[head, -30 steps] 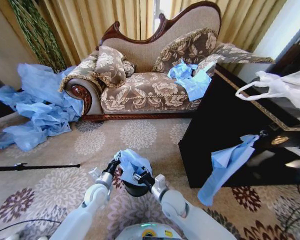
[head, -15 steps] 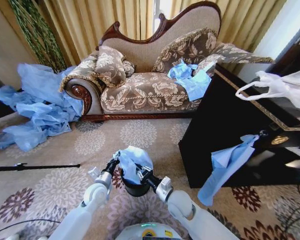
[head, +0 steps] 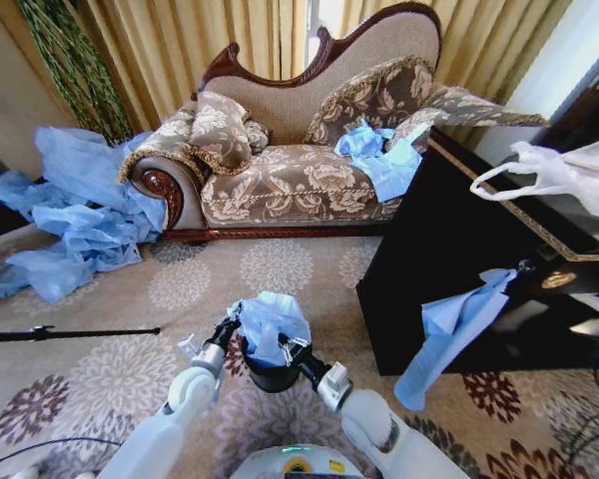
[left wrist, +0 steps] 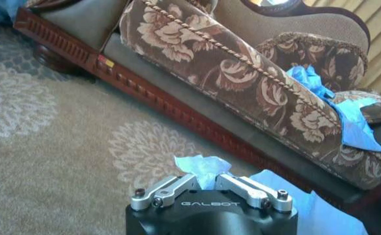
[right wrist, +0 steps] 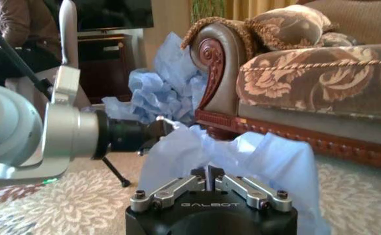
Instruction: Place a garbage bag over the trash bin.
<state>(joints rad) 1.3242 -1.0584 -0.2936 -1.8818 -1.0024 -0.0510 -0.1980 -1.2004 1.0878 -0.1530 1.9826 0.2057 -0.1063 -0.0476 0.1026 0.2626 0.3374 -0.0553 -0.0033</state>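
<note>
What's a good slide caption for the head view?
Both hands, left hand and right hand, hold the garbage bag over the trash bin.

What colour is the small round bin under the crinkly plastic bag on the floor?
Black: the small cylindrical trash bin beneath the light blue garbage bag, best seen in the head view.

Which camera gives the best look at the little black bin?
The head view: the trash bin stands on the carpet with the garbage bag bunched over its top, the left gripper and right gripper holding the bag. The wrist views show the bag, sofa and carpet.
</note>
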